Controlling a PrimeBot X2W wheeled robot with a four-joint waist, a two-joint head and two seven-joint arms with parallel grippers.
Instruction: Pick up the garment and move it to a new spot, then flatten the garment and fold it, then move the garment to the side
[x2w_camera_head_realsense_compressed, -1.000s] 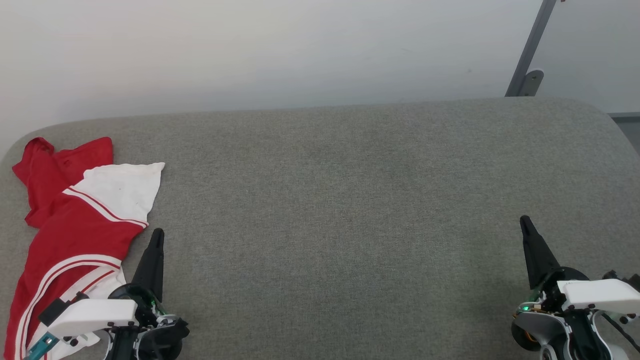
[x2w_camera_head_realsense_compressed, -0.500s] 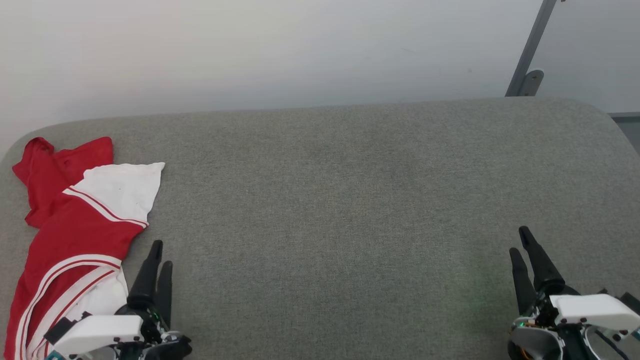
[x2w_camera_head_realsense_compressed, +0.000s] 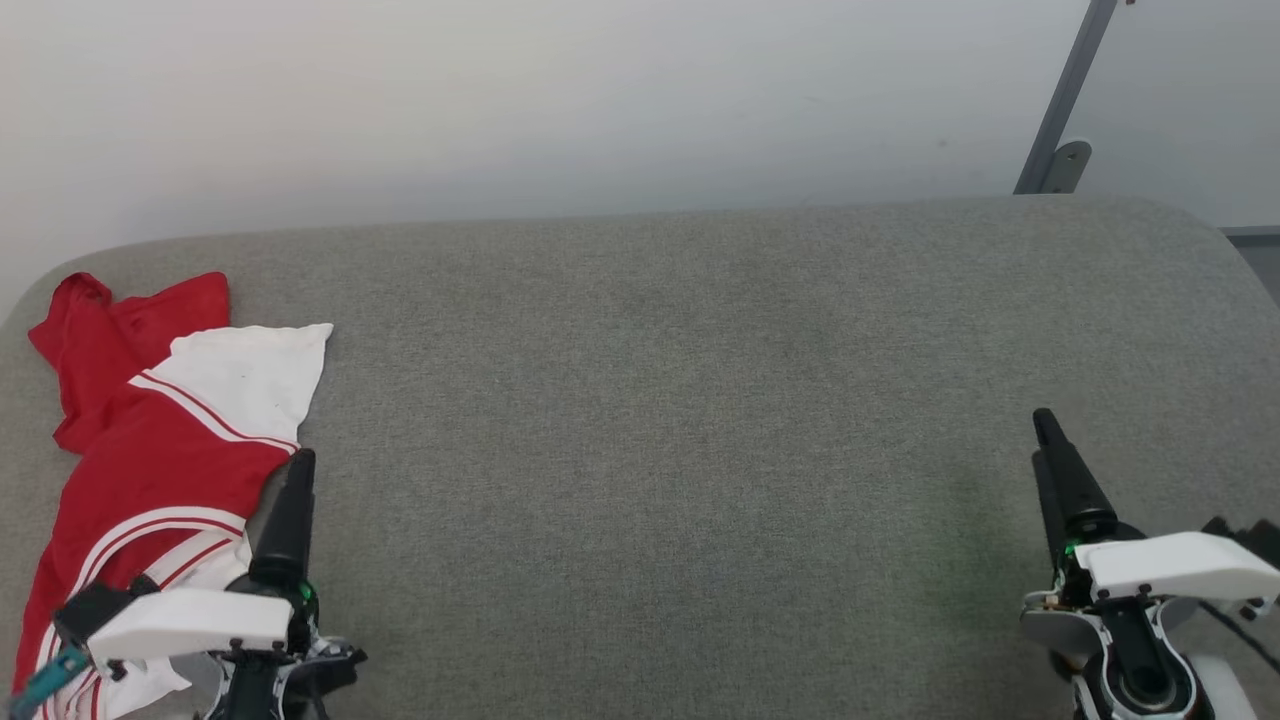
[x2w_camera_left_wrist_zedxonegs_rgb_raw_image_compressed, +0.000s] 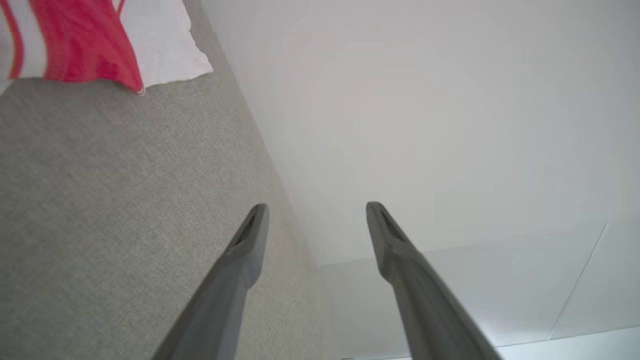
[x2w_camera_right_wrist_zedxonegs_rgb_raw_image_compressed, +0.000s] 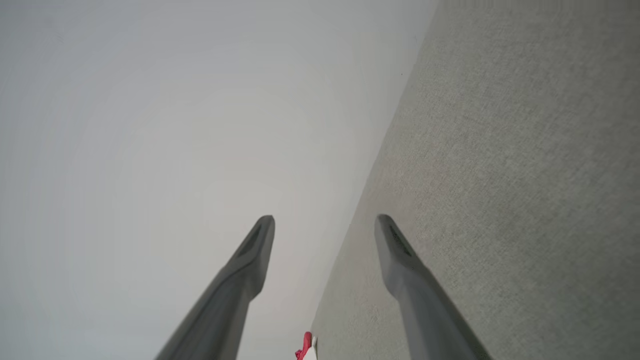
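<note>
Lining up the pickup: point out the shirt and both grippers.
shirt (x2w_camera_head_realsense_compressed: 170, 470), head view, red body panel.
left gripper (x2w_camera_left_wrist_zedxonegs_rgb_raw_image_compressed: 317, 206), left wrist view, between fingertips.
right gripper (x2w_camera_right_wrist_zedxonegs_rgb_raw_image_compressed: 325, 218), right wrist view, between fingertips.

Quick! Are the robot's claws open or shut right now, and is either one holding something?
Left claw: open, holding nothing.
Right claw: open, holding nothing.

garment (x2w_camera_head_realsense_compressed: 150, 470) cut off at bottom edge, partly behind left gripper (x2w_camera_head_realsense_compressed: 300, 465)

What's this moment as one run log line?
stage: pre-pickup | shirt: crumpled, left end of surface, not held | left end effector: open, empty, beside shirt | right end effector: open, empty, far right
</note>
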